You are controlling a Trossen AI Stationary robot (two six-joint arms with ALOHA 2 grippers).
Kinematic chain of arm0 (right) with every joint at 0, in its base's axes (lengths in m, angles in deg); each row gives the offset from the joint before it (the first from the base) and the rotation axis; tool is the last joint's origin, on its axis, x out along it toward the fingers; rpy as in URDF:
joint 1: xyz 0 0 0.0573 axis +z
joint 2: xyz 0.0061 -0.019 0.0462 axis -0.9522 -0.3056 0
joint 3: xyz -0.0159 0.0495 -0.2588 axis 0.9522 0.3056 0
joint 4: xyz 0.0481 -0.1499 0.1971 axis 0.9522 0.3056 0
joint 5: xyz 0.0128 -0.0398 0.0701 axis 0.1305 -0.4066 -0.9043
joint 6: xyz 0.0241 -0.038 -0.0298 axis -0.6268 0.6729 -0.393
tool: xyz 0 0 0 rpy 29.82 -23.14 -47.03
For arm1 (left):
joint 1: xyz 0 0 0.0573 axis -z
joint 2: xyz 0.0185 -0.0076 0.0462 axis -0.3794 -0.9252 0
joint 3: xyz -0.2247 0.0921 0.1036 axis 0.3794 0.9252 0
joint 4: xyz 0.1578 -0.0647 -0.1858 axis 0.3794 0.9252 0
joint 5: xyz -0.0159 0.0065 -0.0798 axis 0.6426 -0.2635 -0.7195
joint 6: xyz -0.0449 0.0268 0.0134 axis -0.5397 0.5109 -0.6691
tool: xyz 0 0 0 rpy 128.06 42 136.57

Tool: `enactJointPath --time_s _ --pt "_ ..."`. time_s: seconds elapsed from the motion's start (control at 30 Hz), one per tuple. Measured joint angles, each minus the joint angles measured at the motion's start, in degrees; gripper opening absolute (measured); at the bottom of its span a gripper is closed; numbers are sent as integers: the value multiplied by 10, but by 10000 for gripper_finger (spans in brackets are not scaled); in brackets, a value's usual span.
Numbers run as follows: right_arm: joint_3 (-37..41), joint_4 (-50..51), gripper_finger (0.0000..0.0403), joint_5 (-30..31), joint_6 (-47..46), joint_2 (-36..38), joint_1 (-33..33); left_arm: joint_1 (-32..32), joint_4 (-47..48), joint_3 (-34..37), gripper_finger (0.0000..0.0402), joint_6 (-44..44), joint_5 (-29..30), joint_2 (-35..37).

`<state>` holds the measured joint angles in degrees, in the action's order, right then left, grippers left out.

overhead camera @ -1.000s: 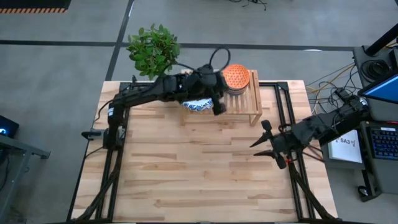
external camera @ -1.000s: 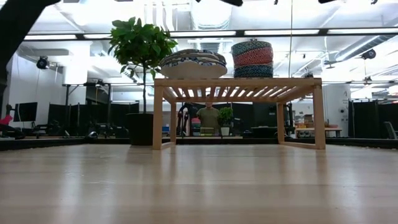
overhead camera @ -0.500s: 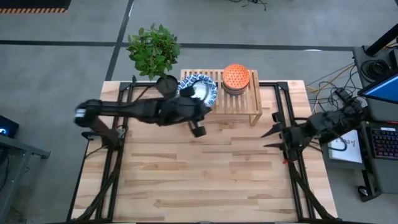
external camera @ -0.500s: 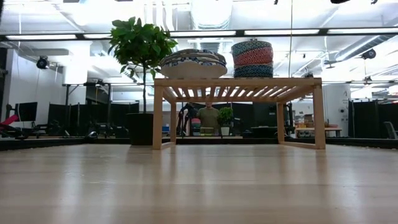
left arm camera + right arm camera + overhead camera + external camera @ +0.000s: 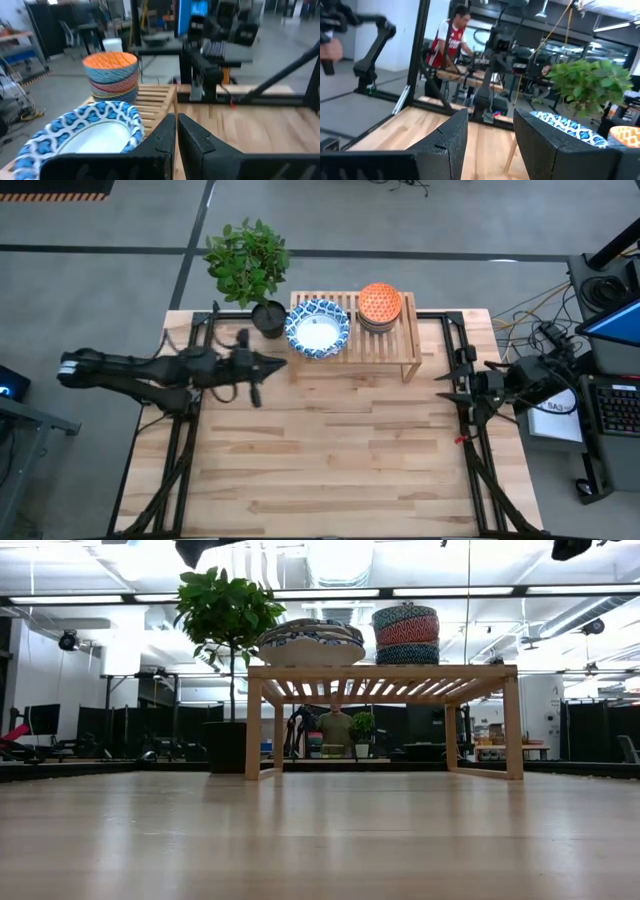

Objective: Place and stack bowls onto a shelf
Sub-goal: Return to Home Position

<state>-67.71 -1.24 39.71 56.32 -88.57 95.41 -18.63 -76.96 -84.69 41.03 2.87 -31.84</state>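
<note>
L gripper (image 5: 175, 120) empty, fingers together, near left end of shelf (image 5: 378, 346); blue bowl stack (image 5: 317, 328) just beyond it, orange-topped stack (image 5: 380, 303) farther right. R gripper (image 5: 490, 125) empty, fingers apart, well right of shelf. L arm nearer.

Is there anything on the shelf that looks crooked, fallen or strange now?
Nothing stands out. The wide blue-patterned bowls and the small bowl stack sit level, side by side, on the shelf. The left gripper, shut, and right gripper, open, are away from it.
</note>
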Motion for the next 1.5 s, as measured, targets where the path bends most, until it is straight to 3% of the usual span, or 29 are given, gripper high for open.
enactJointPath --time_s 0.2,0.43,0.73,1.03,1.37,1.5 --pt "18 3 148 23 2 50 0 0 -73 116 0 -1 0 135" --pt "35 1 148 59 0 98 0 0 -94 193 0 -12 0 246" --pt "56 -12 148 84 10 99 0 0 -94 275 0 -10 0 330" --pt "153 -117 148 124 -20 99 -1 0 -94 349 0 7 0 416" --pt "252 -199 148 120 -55 100 -41 0 -92 414 0 -3 0 504" --pt "260 -192 148 82 -73 98 -65 0 -103 455 0 -21 0 534"
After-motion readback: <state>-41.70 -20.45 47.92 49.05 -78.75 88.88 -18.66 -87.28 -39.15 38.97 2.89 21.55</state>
